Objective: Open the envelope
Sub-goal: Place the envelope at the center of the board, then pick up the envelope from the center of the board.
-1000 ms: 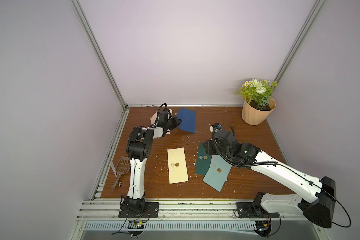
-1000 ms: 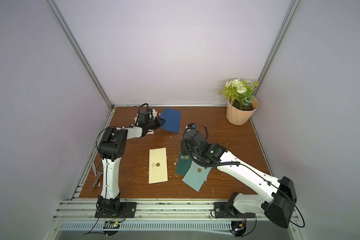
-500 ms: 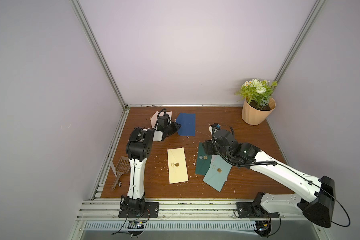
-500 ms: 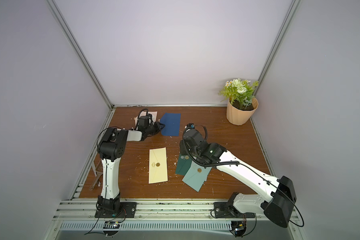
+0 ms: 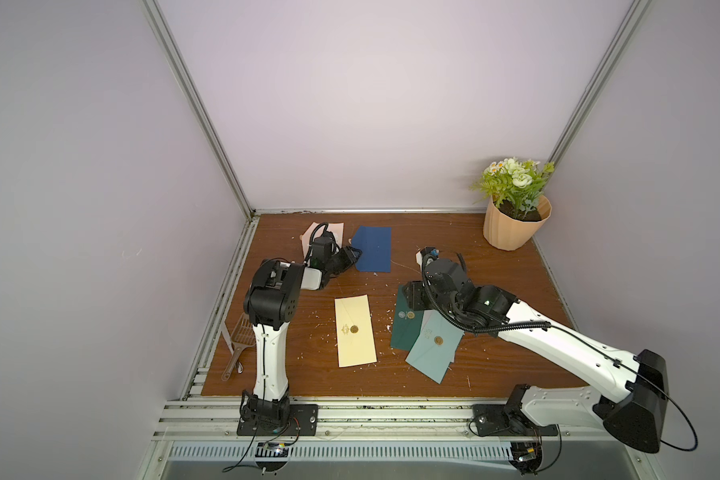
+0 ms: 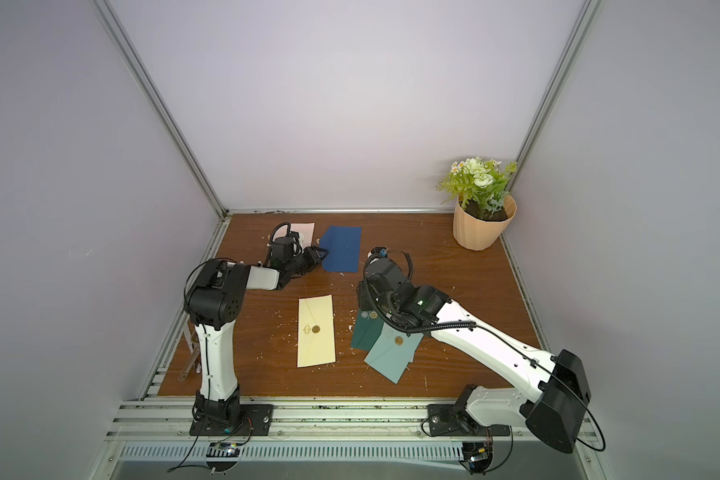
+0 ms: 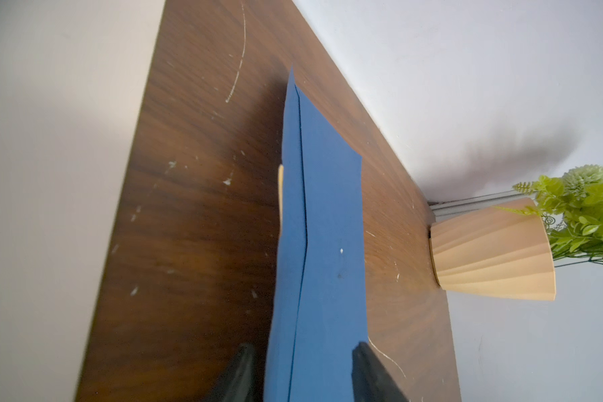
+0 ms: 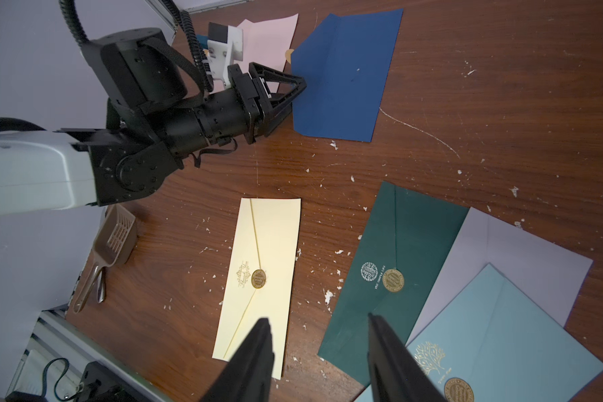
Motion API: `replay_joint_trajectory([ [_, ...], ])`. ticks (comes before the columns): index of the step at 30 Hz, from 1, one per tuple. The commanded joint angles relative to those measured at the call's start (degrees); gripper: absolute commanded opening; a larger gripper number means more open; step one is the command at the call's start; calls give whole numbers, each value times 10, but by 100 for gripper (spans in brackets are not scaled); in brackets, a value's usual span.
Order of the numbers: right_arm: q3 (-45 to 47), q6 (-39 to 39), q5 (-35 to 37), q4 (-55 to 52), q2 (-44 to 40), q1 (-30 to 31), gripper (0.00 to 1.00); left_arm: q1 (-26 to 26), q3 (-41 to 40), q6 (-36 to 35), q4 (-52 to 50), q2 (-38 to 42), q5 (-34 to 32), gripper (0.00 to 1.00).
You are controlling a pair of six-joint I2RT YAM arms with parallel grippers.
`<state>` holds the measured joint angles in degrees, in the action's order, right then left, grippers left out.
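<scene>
Lowered blue envelope (seal mostly hidden) seems freed by left gripper.

Pale lilac walls, evenly lit, aluminium corner posts, scratched dark wood tabletop flecked with white scraps, slotted rail along near edge, potted plant in far corner.

Bare tabletop between cream envelope and blue envelope, flower pot blocking far corner, scoop along left rail

Lavender envelope mostly under teal envelope
</scene>
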<state>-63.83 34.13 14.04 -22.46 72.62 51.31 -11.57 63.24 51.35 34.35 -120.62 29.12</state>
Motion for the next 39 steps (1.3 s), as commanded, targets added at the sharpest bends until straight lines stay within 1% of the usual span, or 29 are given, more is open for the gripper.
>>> replay_joint_trajectory([
  [1, -4, 12, -4, 13, 8, 4, 50, 5, -9, -28, -18, 60, -18, 50],
  [7, -7, 10, -17, 28, 35, 7, 50, 0, -55, -60, -63, 157, -23, 51],
  [10, -14, 2, -28, 42, 59, 6, 49, -4, -109, -64, -74, 228, -31, 51],
  [13, -23, -12, -47, 69, 90, 6, 49, -12, -175, -62, -98, 306, -34, 48],
  [15, -31, -18, -65, 90, 114, 3, 49, -28, -222, -66, -120, 359, -44, 42],
  [17, -40, -20, -95, 114, 145, -4, 48, -52, -264, -76, -151, 408, -64, 28],
  [18, -45, -19, -111, 124, 159, -7, 48, -63, -280, -76, -158, 426, -68, 26],
  [20, -58, -18, -145, 150, 194, -15, 48, -79, -319, -64, -170, 462, -74, 27],
  [22, -76, -20, -171, 166, 229, -23, 48, -92, -356, -53, -172, 495, -79, 30],
  [24, -98, -19, -199, 177, 265, -36, 48, -102, -389, -45, -181, 532, -90, 31],
  [28, -136, -10, -261, 201, 333, -64, 47, -105, -452, -34, -202, 599, -101, 32],
  [32, -154, 1, -312, 229, 383, -86, 45, -105, -497, -23, -191, 625, -102, 31],
  [35, -168, -2, -345, 231, 413, -94, 44, -105, -520, -17, -163, 610, -95, 31],
  [39, -173, -2, -371, 246, 441, -99, 43, -106, -541, -19, -122, 577, -89, 31],
])
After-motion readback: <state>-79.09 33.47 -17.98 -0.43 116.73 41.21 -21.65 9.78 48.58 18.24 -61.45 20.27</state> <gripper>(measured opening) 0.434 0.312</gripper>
